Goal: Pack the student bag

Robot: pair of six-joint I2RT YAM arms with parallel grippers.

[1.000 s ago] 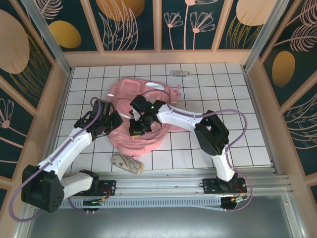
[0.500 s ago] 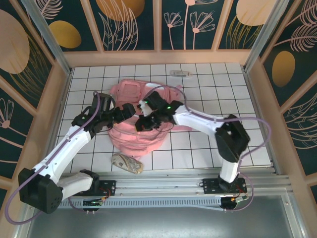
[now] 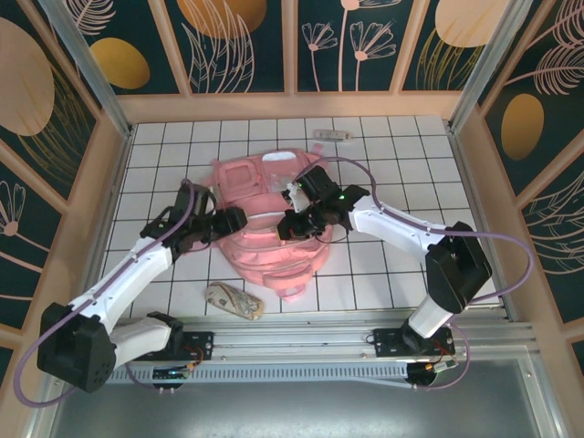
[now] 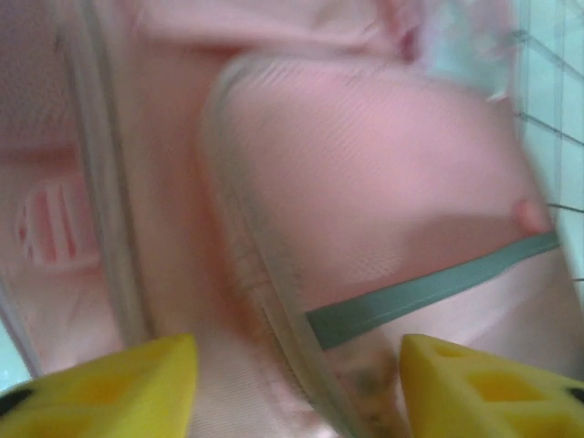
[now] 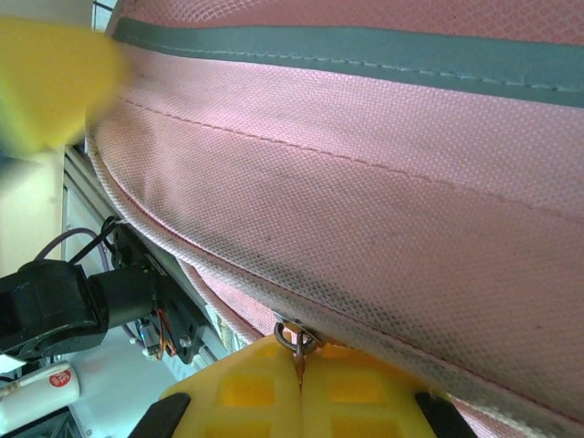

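1. Two loose items lie outside the large pink fabric backpack (image 3: 274,246): a small tan patterned pouch (image 3: 234,301) near the table's near edge and a small white oblong object (image 3: 331,134) by the far edge. Packing is therefore judged barely begun.
2. The backpack is laid mid-table on the white tiled surface (image 3: 411,155), between both arms.
3. The right gripper (image 5: 298,374) is pressed together on a metal zip pull (image 5: 296,339) at the bag's seam, so a pocket is judged to be in the course of opening.
4. The left gripper (image 4: 298,360) is held spread over a zip seam (image 4: 265,283), with nothing visibly pinched.
5. Left to do: the opening finished, the items put in, the zip closed.
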